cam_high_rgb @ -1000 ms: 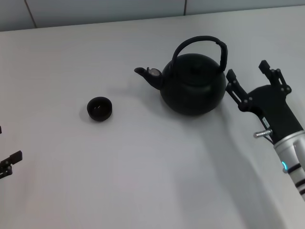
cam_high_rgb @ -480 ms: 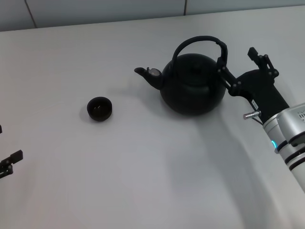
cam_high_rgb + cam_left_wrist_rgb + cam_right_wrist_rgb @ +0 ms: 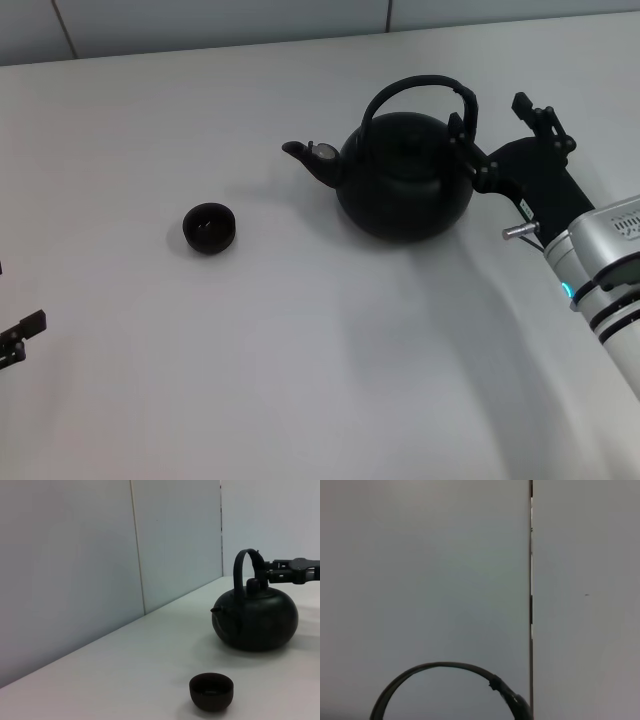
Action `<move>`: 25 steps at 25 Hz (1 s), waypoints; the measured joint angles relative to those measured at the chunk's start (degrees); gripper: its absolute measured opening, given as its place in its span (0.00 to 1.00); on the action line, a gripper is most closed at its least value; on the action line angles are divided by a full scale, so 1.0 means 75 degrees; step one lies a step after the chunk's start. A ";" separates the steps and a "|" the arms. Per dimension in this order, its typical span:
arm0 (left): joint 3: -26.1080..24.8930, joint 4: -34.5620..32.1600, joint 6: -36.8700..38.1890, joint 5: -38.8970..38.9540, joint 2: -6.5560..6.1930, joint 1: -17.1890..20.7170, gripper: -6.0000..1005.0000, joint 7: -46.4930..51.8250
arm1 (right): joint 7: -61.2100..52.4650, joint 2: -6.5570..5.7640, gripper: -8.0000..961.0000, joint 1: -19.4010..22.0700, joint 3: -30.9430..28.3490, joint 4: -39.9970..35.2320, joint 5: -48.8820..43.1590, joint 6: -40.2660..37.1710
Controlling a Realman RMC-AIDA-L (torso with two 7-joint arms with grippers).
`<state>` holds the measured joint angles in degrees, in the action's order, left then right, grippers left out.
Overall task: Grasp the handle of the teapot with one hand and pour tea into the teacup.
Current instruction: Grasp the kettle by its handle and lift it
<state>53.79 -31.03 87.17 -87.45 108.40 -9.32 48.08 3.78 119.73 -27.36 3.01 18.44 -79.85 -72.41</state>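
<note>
The matte-black teapot (image 3: 405,185) stands upright on the white table, spout pointing left, with its arched handle (image 3: 420,84) raised over the lid. The small dark teacup (image 3: 209,227) sits apart to its left. My right gripper (image 3: 492,125) is open, right beside the handle's right end at handle height, holding nothing. The left wrist view shows the teacup (image 3: 211,691) near, the teapot (image 3: 255,617) behind it, and the right gripper (image 3: 292,572) level with the handle (image 3: 241,565). The right wrist view shows only the handle's arch (image 3: 440,667). My left gripper (image 3: 20,335) is parked at the lower left edge.
The white table (image 3: 300,350) ends at a grey panelled wall (image 3: 200,20) behind the teapot. My right arm (image 3: 605,290) reaches in from the lower right.
My right gripper has moved to the left and farther back, from beside the teapot's body to right next to the handle's right end. The teapot, the teacup and the left arm have stayed put.
</note>
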 joint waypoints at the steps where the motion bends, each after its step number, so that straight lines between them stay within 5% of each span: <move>1: 0.0000 0.0000 0.0001 0.0004 -0.0001 0.0000 0.79 -0.0001 | 0.0000 0.0003 0.82 -0.0007 -0.0010 -0.0003 0.0003 0.0008; 13: -0.0024 0.0005 0.0003 0.0036 -0.0004 0.0022 0.79 -0.0065 | -0.0249 0.0009 0.78 -0.0053 -0.0070 -0.0108 -0.0048 0.0037; 25: -0.0131 0.0000 0.0006 -0.0001 0.0024 0.0025 0.79 -0.0090 | -0.0347 0.0008 0.32 -0.0104 -0.0120 -0.0132 -0.0067 0.0119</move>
<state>52.80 -31.03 87.21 -87.46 108.58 -9.14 47.41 1.18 119.80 -28.14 2.11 17.44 -80.35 -71.52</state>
